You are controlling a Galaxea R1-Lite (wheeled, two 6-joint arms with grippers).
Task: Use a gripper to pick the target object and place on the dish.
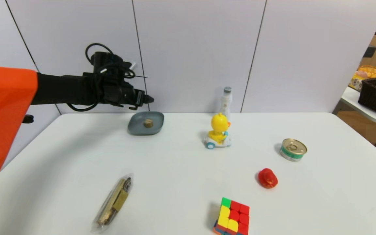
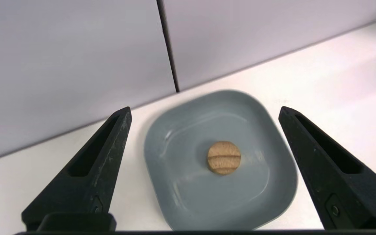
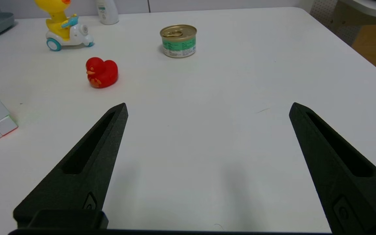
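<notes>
Wooden knob (image 2: 224, 157) rests on the dish (image 2: 175, 195), centre frame; placement looks complete. Left gripper (image 2: 204, 112) hangs above, spread wide, empty.

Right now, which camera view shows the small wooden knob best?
The left wrist view: the wooden knob is clear in it, groove visible, lying in the middle of the dish between the open left gripper fingers. The head view shows it small and far. In the right wrist view only a tan sliver shows.
</notes>
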